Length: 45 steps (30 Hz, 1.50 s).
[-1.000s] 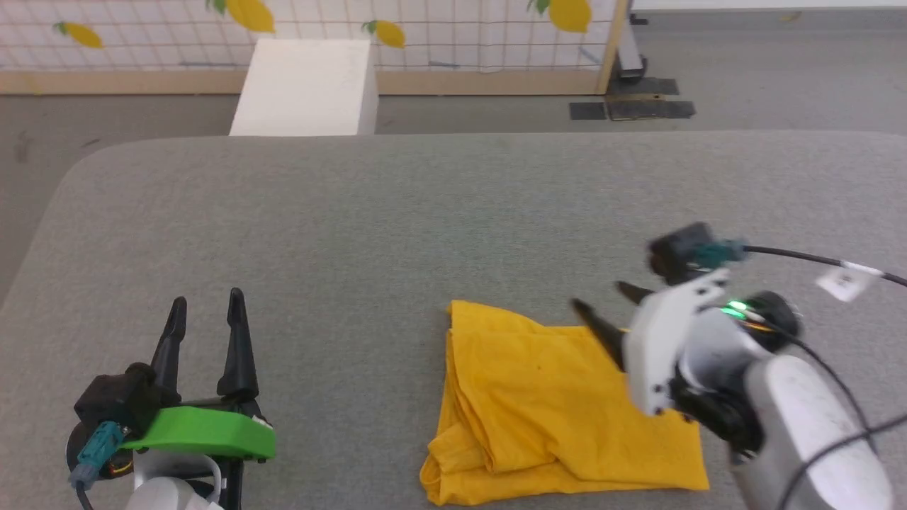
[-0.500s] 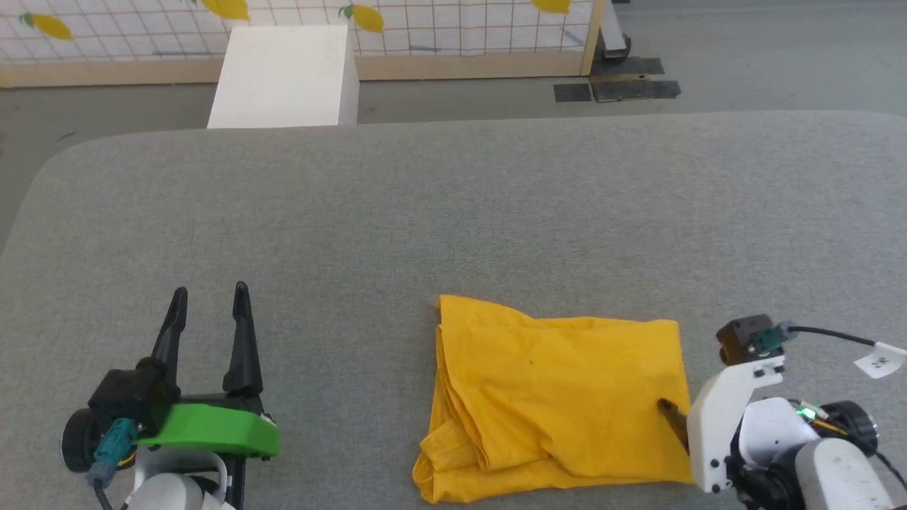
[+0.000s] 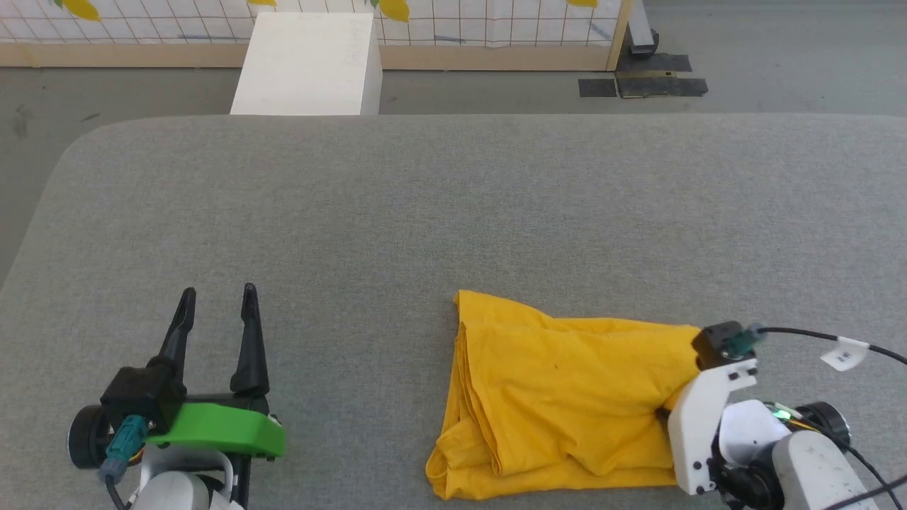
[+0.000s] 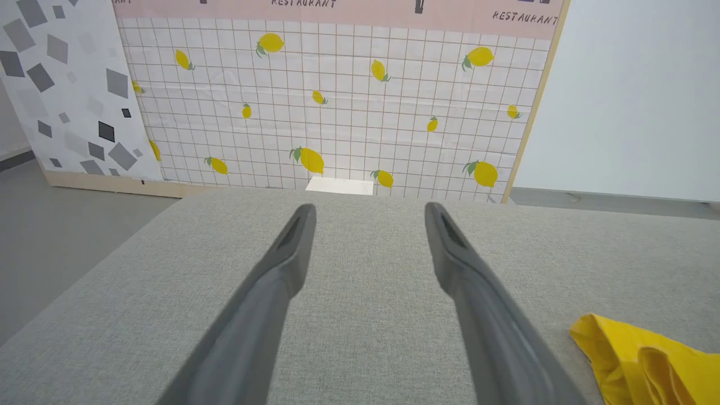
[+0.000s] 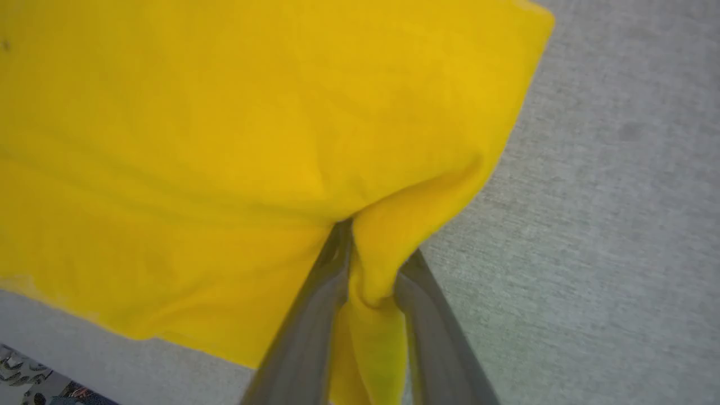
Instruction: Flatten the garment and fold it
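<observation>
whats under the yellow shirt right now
The garment lies on the grey table, stacked layers showing at its left edge. The right gripper is shut on a fold at its right edge. Anything between or beneath the layers is covered.

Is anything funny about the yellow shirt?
Yes. The shirt lies rumpled, its layers bunched unevenly along its left edge, and the right claw pinches a fold at its right edge.

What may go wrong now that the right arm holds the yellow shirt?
The right gripper pinches only a small bunch at the edge of the garment; it may slip out. The left gripper is open, away from the cloth, so a pull may drag the whole pile, not spread it.
</observation>
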### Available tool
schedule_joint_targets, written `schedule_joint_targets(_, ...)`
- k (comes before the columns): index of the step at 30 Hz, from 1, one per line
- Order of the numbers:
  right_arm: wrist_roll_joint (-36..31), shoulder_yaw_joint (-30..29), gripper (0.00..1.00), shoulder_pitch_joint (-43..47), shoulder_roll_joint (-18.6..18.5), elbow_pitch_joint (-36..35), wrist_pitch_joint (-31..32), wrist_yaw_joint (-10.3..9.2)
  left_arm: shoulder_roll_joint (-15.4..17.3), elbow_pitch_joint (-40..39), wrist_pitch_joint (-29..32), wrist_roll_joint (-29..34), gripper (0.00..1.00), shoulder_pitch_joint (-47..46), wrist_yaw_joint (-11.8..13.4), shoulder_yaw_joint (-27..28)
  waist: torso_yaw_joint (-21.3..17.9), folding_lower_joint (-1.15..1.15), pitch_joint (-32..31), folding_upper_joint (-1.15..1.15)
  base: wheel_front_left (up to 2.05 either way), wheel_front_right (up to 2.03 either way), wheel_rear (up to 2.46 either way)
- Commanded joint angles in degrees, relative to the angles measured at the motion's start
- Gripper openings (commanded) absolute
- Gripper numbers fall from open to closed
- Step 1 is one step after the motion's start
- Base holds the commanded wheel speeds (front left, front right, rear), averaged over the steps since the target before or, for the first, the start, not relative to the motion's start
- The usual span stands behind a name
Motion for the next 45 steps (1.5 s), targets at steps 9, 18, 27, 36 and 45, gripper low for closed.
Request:
schedule_joint_targets(9,3.3,9.7,0.00,-5.3,-10.6,-6.5,1.9,-0.10,-0.4,-0.5,-0.3,1.1,1.00,0.8,1.1,2.1,-4.2,0.00,-0.5,0.00,0.00,0.00,0.00)
schedule_joint_targets(18,8.1,14.5,0.00,-12.7,-26.0,-8.4,6.4,-0.10,-0.5,-2.6,-0.3,0.5,1.00,0.9,1.2,3.7,-15.6,0.00,4.1,0.00,0.00,0.00,0.00)
schedule_joint_targets(27,6.5,4.3,0.00,-19.4,-29.9,1.4,1.1,-0.10,0.6,-4.2,0.1,1.1,1.00,-4.8,0.3,2.7,-20.4,0.00,12.3,0.00,0.00,0.00,0.00)
schedule_joint_targets(36,-1.8,-14.1,0.00,-24.4,-28.0,10.7,-3.3,-0.10,2.5,-6.7,1.7,1.4,1.00,-9.5,-0.2,2.3,-16.3,0.00,20.9,0.00,0.00,0.00,0.00)
schedule_joint_targets(45,-12.6,-29.3,1.00,-27.1,-22.8,11.8,-0.5,-0.10,3.4,-7.1,2.3,1.3,1.00,-10.2,0.0,2.4,-13.4,0.00,22.7,0.00,0.00,0.00,0.00)
